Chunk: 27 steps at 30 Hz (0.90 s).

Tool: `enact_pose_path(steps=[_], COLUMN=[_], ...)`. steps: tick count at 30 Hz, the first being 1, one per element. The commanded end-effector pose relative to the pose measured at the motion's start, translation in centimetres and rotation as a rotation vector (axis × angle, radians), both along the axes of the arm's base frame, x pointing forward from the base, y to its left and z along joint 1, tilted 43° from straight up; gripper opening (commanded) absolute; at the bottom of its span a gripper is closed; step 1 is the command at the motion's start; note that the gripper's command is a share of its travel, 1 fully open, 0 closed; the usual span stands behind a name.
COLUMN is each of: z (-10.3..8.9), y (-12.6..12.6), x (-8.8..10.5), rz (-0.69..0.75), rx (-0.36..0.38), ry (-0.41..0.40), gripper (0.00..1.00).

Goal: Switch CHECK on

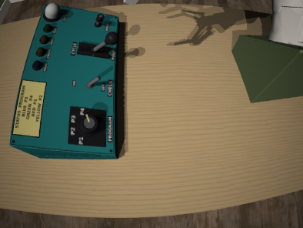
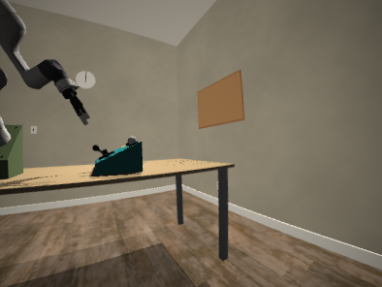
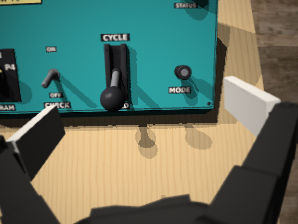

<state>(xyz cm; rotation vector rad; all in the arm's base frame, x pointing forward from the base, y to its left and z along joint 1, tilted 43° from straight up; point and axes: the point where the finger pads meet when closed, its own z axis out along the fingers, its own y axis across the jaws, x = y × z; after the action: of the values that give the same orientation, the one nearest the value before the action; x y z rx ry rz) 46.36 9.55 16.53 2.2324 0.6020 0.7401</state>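
Observation:
The teal console (image 1: 69, 81) lies on the wooden table; it also shows in the side view (image 2: 118, 159). Its CHECK toggle (image 1: 93, 82) is a small grey lever between the ON and OFF labels, leaning toward the OFF side; the wrist view shows it at the left (image 3: 51, 77). My gripper (image 2: 83, 117) hangs in the air well above the table, off the console's front edge. It is open and empty, and in the wrist view its two fingers frame the table in front of the CYCLE lever. The gripper itself is almost out of the top view; only a fingertip and its shadow show there.
On the console, the CYCLE slider lever with a black ball (image 3: 112, 97) stands right of CHECK, with the MODE button (image 3: 183, 72) beyond. The PROGRAM knob (image 1: 89, 124) points at P4. A white dome (image 1: 51, 11) and several lamps line the far edge. A green box (image 1: 269, 69) stands at the right.

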Motion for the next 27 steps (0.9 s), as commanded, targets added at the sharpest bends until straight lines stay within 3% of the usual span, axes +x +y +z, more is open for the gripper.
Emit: enact_pose_path(steps=[1, 5, 7, 11, 17, 21, 27], z=[-0.1, -2.8, -2.8, -7.7, -14.2, -15.6, -15.7], y=[0.7, 2.9, 2.9, 5.3, 8.0, 8.6, 8.7], x=[1.7, 3.8, 3.8, 4.8, 4.4, 4.2, 4.2], rz=[-0.049, -0.078, -0.078, -0.111, -0.158, -0.169, -0.170], rx=[-0.004, -0.012, -0.012, 0.006, 0.059, 0.074, 0.075], ry=[-0.053, -0.070, -0.070, -0.050, 0.001, 0.014, 0.015], gripper=[1.00, 1.00, 1.00, 1.00, 1.00, 1.00, 1.00])
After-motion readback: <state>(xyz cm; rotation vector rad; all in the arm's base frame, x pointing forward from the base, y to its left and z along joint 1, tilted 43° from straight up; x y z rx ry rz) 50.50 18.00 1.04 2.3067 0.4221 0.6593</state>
